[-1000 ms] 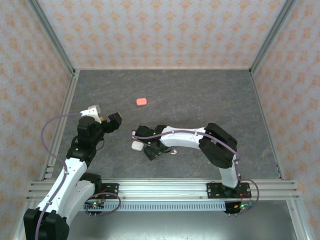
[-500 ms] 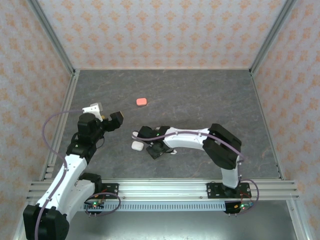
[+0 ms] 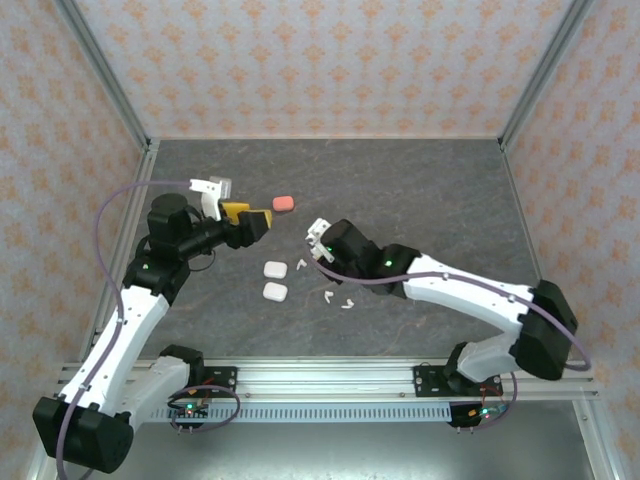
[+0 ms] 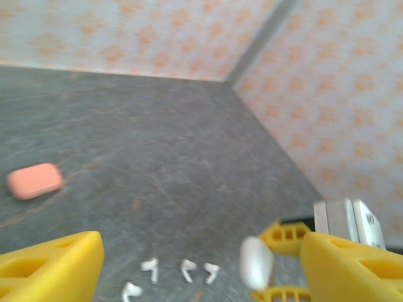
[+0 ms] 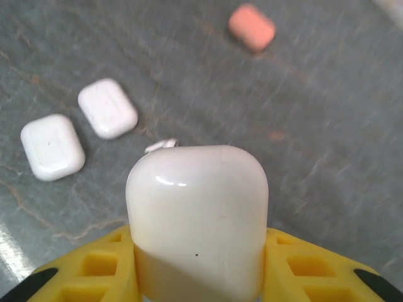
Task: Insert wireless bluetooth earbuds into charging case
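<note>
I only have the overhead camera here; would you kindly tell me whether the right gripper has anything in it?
Observer: Yes, the right gripper is shut on a white case.
Operator: Thank you. Is it open?
Observer: No, it looks closed.
Operator: And the left gripper?
Observer: The left gripper is open and holds nothing.
</note>
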Controlling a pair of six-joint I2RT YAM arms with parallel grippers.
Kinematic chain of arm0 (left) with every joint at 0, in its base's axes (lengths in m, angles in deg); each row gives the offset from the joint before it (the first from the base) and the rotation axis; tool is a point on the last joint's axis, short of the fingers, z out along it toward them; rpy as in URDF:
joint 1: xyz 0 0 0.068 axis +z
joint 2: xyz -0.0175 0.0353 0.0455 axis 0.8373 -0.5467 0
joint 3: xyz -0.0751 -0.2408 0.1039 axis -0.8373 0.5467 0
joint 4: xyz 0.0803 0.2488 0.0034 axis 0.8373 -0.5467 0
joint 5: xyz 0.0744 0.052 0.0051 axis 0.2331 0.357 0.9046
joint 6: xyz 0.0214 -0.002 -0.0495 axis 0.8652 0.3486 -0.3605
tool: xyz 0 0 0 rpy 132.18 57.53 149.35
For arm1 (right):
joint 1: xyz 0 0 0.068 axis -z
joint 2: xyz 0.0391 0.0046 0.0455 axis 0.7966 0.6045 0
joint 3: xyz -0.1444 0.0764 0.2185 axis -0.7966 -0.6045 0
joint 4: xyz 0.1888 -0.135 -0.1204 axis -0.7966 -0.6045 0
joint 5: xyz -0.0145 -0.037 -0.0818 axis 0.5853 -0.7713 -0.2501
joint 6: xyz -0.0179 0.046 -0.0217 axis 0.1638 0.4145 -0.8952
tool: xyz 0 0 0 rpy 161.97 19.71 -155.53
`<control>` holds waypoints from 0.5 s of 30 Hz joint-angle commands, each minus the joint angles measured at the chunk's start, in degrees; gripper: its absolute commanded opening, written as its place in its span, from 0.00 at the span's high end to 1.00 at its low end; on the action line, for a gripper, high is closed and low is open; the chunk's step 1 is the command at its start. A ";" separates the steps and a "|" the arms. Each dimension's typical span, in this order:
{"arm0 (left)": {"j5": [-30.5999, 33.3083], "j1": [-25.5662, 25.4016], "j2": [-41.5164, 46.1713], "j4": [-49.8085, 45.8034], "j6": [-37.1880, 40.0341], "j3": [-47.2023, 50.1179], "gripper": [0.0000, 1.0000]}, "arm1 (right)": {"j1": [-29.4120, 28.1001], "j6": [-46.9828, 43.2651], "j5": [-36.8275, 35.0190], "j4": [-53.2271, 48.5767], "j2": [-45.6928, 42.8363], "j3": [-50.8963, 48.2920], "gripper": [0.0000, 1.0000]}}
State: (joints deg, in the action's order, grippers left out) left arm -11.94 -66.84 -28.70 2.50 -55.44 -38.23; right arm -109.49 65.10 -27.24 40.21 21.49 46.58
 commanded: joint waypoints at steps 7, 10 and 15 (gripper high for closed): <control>-11.47 -7.86 -4.83 -6.22 6.45 -8.37 0.19 | 0.00 -20.29 1.38 12.56 -11.25 -3.87 0.63; -12.92 -9.37 -7.69 -7.23 7.25 -9.93 0.23 | 0.00 -21.95 0.73 12.63 -10.69 -2.88 0.63; -12.28 -11.89 -12.75 -9.69 9.44 -12.13 0.35 | 0.04 -22.21 0.99 12.51 -9.79 -2.15 0.63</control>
State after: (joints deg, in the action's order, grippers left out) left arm -22.49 -77.85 -39.94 -4.59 -48.25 -48.22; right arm -109.49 44.64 -26.91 51.14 11.39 42.84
